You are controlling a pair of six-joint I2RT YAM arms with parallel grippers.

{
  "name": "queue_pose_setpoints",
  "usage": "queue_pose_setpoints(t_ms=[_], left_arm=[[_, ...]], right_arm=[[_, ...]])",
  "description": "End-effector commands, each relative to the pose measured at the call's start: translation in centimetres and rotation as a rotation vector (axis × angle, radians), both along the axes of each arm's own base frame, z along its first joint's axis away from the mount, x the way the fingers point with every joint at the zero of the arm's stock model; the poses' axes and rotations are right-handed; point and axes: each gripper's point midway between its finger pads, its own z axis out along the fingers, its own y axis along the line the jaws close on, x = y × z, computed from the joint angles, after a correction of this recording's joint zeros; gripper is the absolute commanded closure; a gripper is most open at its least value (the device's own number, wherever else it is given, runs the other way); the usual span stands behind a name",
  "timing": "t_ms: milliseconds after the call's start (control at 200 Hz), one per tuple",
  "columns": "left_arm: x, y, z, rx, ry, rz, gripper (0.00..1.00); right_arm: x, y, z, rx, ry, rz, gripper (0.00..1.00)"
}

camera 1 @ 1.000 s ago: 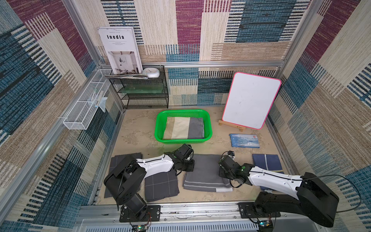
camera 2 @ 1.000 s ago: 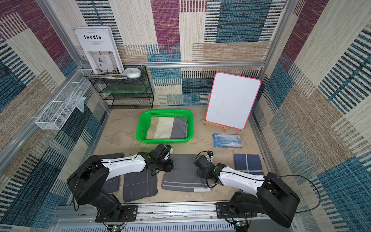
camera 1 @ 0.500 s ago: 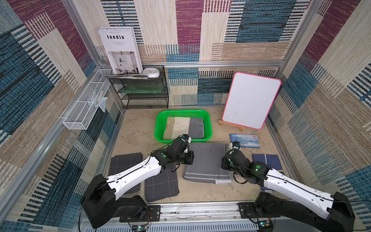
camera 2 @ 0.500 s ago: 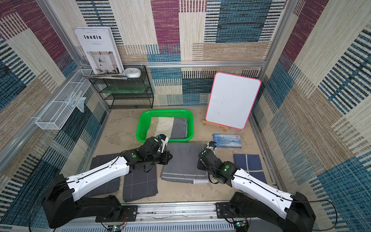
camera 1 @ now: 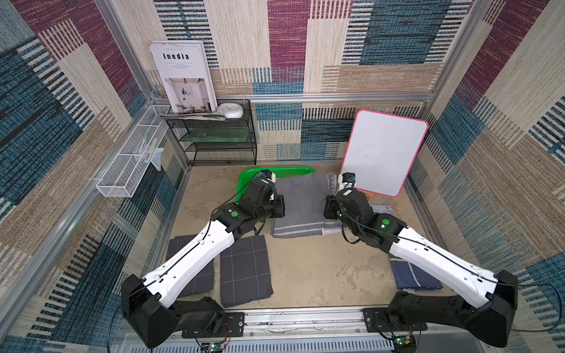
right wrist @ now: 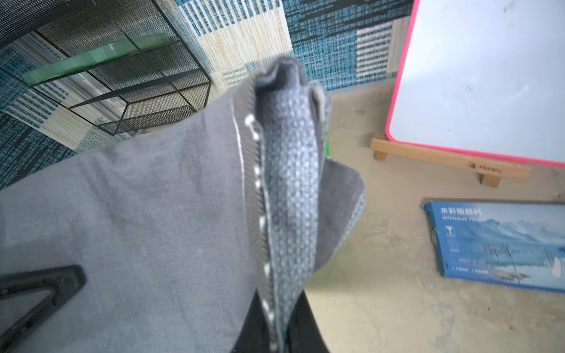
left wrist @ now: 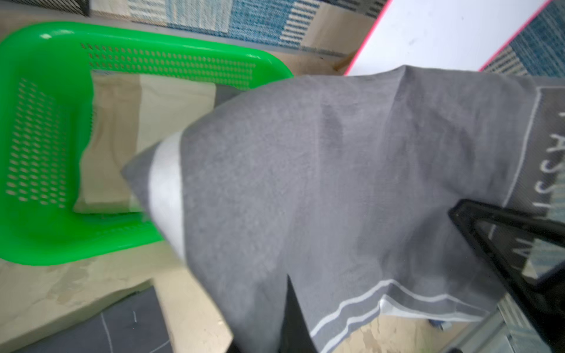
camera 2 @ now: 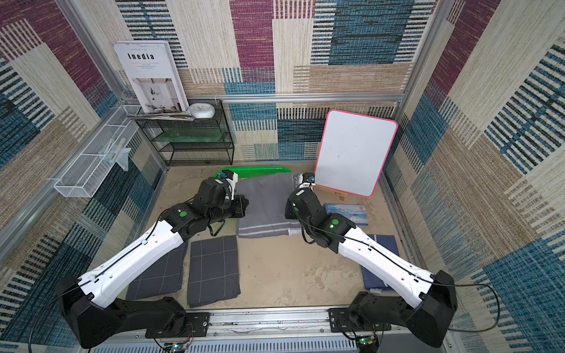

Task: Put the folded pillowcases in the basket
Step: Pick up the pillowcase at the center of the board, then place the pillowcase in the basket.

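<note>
the left gripper (camera 1: 280,208) is clamped on one side edge of the grey pillowcase (camera 1: 301,200), and the right gripper (camera 1: 328,211) is clamped on the opposite edge. the pillowcase hangs stretched between them, lifted off the floor. the basket (camera 1: 289,171) lies just ahead of both grippers and lower, partly hidden by the pillowcase in both top views. a beige cloth (left wrist: 122,131) lies flat inside it.

the step in hand looks like the carry to the basket. to do it well, move both grippers forward together and keep the gap between them steady, so the fold neither sags nor pulls out of a grip. keep the hanging near edge high enough to pass the rim. the whiteboard (camera 1: 383,152) stands close ahead of the right gripper, so that side has little room. lower until the fold rests on the beige cloth, then let go with both at once.
</note>
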Motion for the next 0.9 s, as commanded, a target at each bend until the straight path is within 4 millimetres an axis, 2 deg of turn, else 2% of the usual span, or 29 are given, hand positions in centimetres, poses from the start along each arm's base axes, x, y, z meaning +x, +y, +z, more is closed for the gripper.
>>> queue_pose_setpoints(t_ms=[0,85,215,331,471,616,741,816,896], left_arm=[[2.5,2.0,1.3,0.060,-0.053,0.070,1.00],[4.8,3.5,1.8,0.071,-0.063,0.124,1.00],[7.9,4.8,1.2,0.076,-0.042,0.162,1.00],[10.3,5.8,-0.1,0.114,-0.039,0.188,1.00],[13.1,6.8,-2.0,0.124,-0.003,0.200,1.00],[14.9,7.7,-4.5,0.116,0.015,0.227,1.00],[16.3,7.7,-7.1,0.087,0.071,0.207,1.00],[16.4,6.6,-8.8,0.066,0.109,0.156,1.00],[16.5,6.6,-10.5,0.061,0.124,0.167,1.00]], right_arm=[[2.9,2.2,2.1,-0.018,-0.068,0.072,1.00],[5.2,4.0,2.1,-0.037,-0.055,0.111,1.00],[8.2,6.6,0.5,-0.072,-0.007,0.164,1.00],[10.2,8.8,-1.1,-0.105,0.029,0.217,1.00],[12.3,10.4,-3.6,-0.140,0.069,0.240,1.00],[13.7,12.1,-6.8,-0.163,0.106,0.320,1.00],[14.4,12.3,-9.4,-0.209,0.156,0.321,1.00],[14.7,12.0,-10.6,-0.243,0.172,0.309,1.00],[14.9,11.4,-11.6,-0.283,0.173,0.301,1.00]])
